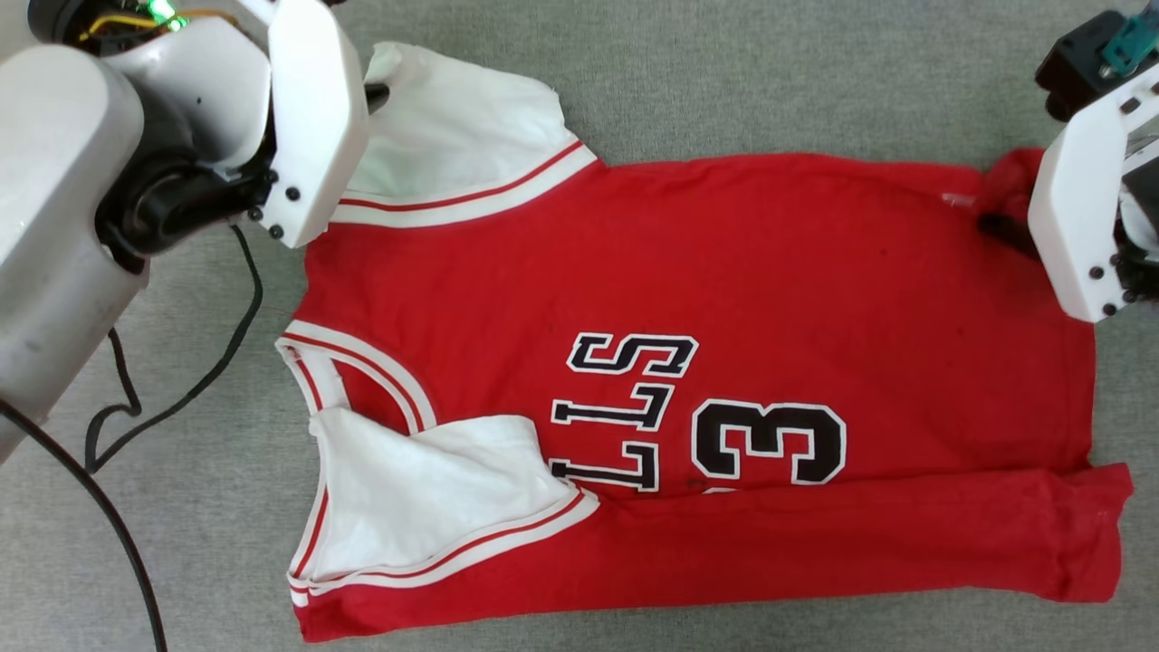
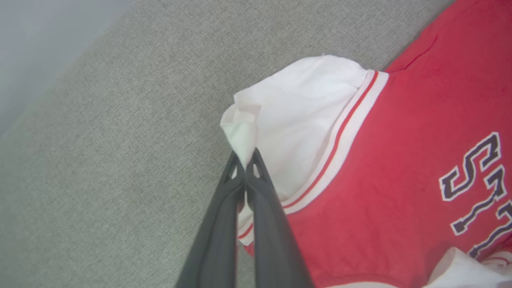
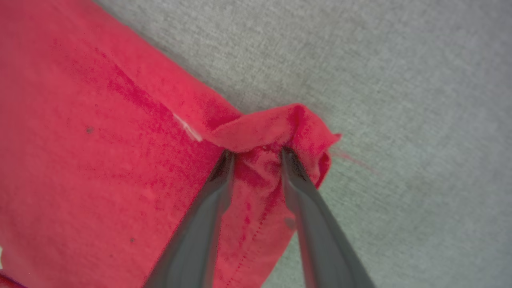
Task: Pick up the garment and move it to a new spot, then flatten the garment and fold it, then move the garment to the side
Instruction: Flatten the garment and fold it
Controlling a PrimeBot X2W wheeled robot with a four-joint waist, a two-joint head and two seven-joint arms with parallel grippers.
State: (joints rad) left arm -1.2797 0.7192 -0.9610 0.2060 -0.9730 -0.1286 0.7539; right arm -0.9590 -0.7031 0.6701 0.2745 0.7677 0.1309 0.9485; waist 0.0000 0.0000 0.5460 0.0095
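The garment (image 1: pixel 724 272), a red jersey with white sleeves and black lettering, lies spread on grey cloth with its near long edge folded over. In the left wrist view my left gripper (image 2: pixel 245 158) is shut on the bunched tip of the far white sleeve (image 2: pixel 296 116); the head view shows that grip (image 1: pixel 376 92) beside the arm's white cover. My right gripper (image 3: pixel 256 154) stands at the far red hem corner (image 3: pixel 280 124). Its fingers are apart, with crumpled cloth between them. The head view shows that corner (image 1: pixel 1005 186) puckered up by the right wrist.
Black cables (image 1: pixel 181 389) loop over the grey surface (image 1: pixel 724 72) at the left, beside my pale left forearm (image 1: pixel 54 254). The right wrist housing (image 1: pixel 1077 208) overhangs the garment's right edge. Bare grey cloth surrounds the shirt.
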